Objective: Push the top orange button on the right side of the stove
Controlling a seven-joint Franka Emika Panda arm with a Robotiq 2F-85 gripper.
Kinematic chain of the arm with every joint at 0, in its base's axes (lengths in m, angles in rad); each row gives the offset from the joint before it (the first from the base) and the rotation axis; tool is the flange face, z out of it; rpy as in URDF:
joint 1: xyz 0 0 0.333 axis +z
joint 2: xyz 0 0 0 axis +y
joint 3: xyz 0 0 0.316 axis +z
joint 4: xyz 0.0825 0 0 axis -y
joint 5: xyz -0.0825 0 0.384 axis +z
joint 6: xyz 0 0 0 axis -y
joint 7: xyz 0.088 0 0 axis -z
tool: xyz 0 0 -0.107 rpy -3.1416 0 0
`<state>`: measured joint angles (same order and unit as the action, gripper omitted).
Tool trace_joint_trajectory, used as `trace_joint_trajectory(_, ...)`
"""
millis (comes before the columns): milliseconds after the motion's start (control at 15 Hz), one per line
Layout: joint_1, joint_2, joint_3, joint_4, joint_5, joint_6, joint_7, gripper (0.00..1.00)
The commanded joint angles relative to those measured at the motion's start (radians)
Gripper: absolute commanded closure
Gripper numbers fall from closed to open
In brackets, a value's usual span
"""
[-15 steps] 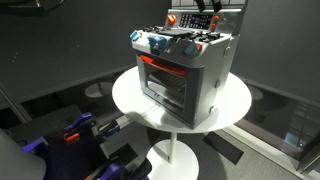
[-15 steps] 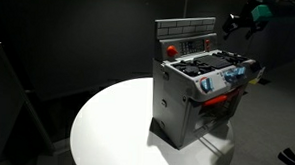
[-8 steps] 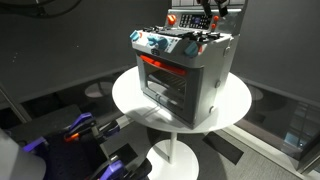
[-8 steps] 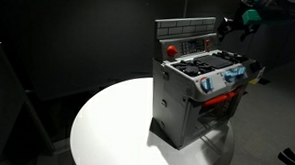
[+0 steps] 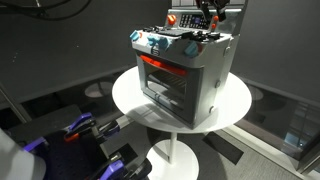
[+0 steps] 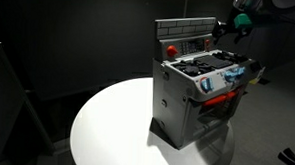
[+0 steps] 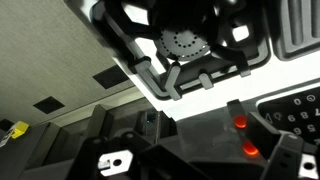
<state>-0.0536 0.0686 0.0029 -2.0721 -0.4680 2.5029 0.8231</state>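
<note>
Stove [image 6: 192, 94] stands under the hand [image 6: 223, 32], fingers apart, beside its back panel [image 6: 185, 36].

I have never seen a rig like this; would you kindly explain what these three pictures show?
A robot arm works over a toy stove standing on a round white table. Two pictures come from cameras outside the robot, placed at different spots. The third comes from a camera on the wrist, close above a burner and two orange buttons. The jaws hang near the stove's back panel and seem to hold nothing; whether they are open is unclear.
</note>
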Motion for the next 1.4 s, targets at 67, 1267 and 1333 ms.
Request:
trace_joint_trajectory(67, 0.034, 0.039, -0.032, 0.060, -0.010, -0.036, 0.020, 0.00)
trace_joint_trajectory(1267, 0.072, 0.115, -0.073, 0.148, 0.010, -0.034, 0.004, 0.00)
trace_joint_trajectory(1333, 0.073, 0.119, -0.075, 0.151, 0.011, -0.034, 0.003, 0.00)
